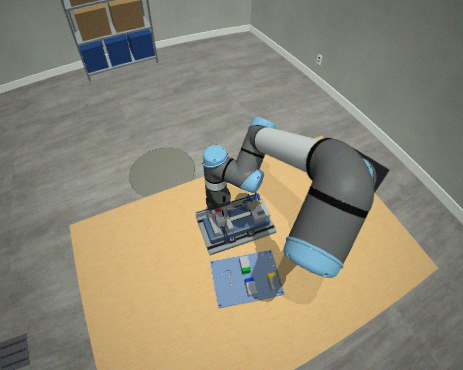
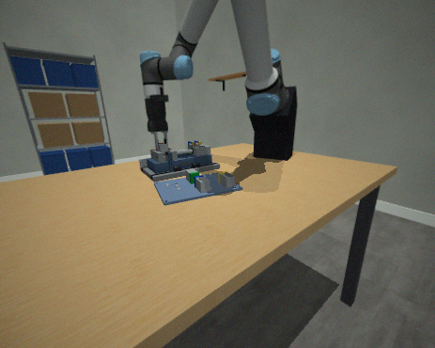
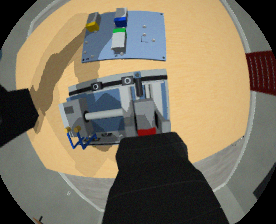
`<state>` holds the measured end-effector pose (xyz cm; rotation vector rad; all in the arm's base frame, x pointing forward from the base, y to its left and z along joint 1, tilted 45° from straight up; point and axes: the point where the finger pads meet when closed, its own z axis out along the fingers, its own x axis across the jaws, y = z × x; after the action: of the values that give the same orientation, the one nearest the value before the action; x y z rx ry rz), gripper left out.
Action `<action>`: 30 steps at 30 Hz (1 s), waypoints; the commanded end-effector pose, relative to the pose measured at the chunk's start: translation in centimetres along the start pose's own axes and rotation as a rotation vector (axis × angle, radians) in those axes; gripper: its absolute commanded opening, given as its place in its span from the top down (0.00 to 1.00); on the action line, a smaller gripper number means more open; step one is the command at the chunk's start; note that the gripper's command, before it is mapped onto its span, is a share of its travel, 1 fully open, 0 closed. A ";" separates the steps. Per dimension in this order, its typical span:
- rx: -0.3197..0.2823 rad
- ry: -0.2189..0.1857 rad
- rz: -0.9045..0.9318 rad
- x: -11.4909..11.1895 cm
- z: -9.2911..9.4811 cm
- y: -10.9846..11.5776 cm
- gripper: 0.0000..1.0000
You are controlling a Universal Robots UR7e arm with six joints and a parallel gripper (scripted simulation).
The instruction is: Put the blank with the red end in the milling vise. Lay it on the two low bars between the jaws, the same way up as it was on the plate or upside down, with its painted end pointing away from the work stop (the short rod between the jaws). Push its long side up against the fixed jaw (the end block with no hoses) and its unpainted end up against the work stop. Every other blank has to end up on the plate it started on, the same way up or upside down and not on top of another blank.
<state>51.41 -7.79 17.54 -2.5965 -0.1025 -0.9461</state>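
Note:
The milling vise (image 1: 236, 223) stands on the table behind the blue plate (image 1: 245, 277). My gripper (image 2: 161, 141) hangs straight down over the vise's left end and is shut on the grey blank with the red end (image 3: 143, 117). The blank sits low in the vise, its red end (image 1: 217, 211) toward the vise's outer edge; in the wrist view the red end shows just beyond my gripper body (image 3: 151, 189). I cannot tell whether the blank touches the bars, the jaw or the work stop. The jaw with blue and yellow hoses (image 1: 257, 207) is at the other end.
Three other blanks lie on the plate: green-ended (image 1: 245, 265), blue-ended (image 1: 249, 285) and yellow-ended (image 1: 273, 280). The arm's dark base (image 2: 273, 122) stands on the table to the right of the vise. A shelf with boxes (image 1: 110, 32) stands by the far wall.

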 end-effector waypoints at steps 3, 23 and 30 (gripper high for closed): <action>0.000 0.000 -0.001 0.0 0.0 -0.1 1.00; 0.001 0.000 -0.001 0.0 0.1 -0.3 1.00; 0.001 0.000 -0.001 0.0 0.1 -0.3 1.00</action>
<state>51.45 -7.63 17.52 -2.5974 -0.1016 -0.9442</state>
